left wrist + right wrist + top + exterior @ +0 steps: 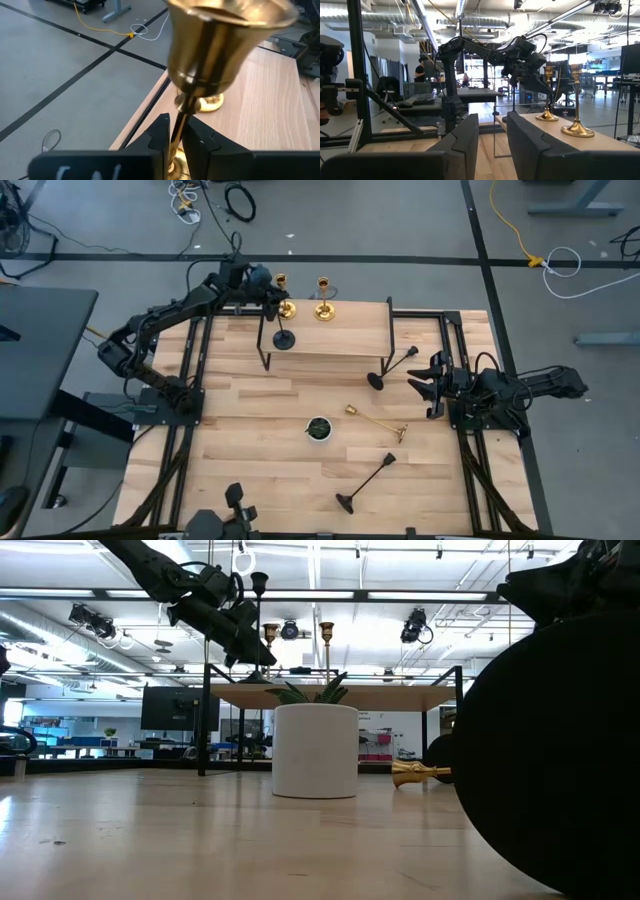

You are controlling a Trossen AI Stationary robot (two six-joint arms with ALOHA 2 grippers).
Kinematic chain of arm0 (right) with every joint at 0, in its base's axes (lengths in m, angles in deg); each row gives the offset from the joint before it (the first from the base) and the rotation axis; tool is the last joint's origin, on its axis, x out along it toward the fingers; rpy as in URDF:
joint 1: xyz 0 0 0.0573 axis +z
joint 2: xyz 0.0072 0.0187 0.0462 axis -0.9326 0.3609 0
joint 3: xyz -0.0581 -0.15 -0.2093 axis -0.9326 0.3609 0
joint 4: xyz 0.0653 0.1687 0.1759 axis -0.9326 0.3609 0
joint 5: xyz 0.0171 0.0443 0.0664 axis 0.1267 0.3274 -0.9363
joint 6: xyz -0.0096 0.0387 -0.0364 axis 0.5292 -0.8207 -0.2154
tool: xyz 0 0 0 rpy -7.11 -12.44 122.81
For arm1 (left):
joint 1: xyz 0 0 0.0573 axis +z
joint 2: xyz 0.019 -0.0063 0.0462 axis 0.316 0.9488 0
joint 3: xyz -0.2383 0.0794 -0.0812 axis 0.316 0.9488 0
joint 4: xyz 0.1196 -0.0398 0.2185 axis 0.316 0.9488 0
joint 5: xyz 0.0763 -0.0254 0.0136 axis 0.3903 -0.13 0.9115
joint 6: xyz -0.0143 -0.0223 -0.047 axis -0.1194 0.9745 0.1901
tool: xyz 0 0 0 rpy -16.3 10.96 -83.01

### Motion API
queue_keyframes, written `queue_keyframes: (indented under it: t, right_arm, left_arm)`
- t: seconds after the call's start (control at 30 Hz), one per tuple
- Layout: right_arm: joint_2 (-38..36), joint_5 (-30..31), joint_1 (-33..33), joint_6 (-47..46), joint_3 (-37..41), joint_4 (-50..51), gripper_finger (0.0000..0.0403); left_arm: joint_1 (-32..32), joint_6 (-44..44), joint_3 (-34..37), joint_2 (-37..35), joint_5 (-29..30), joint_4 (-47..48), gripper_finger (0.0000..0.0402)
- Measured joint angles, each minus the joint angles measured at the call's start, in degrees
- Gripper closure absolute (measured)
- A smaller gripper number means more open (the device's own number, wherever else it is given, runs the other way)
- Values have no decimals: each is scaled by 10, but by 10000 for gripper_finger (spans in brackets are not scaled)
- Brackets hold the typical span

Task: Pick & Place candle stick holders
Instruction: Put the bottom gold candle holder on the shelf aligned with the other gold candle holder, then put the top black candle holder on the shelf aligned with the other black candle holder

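Observation:
On the raised wooden shelf (340, 335) at the far side stand two gold candle stick holders (283, 305) (324, 308) and one black one (284, 338), each upright on its round base. My left gripper (270, 302) is at the left gold holder (220, 45), its fingers slightly apart on either side of the thin stem. On the table lie a gold holder (375, 420) and a black one (365, 483); another black one (395, 367) lies by the shelf's right legs. My right gripper (428, 385) waits open at the right edge with nothing between its fingers. My left gripper has the left gold holder's stem (179, 131), low down below the cup, in the narrow gap between its fingers (161, 137). The fingers come nearly level from the table's left, across the stem. Whether they touch it I cannot tell. The holder stands upright on the shelf.
A small white bowl (318, 428) with green contents sits mid-table, to the left of the lying holders. The shelf's black legs (264, 350) stand on the table. Black frame rails (195, 380) run along both side edges. Bare wood lies at the near left.

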Motion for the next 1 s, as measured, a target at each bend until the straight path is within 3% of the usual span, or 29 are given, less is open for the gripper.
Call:
queue_keyframes:
  t: [0.23, 0.57, 0.8, 1.0]
  right_arm:
    - [0, 0, 0, 0, 0, 0, 300]
    - [0, 0, 0, 0, 0, 0, 300]
    - [0, 0, 0, 0, 0, 0, 300]
    - [0, 0, 0, 0, 0, 0, 300]
  left_arm:
    - [0, 4, 0, 0, -1, 0, 320]
    - [0, 8, 0, -14, 4, 5, 233]
    - [0, 4, 0, -58, 39, 49, 184]
    - [0, -21, 0, -117, 78, 108, 173]
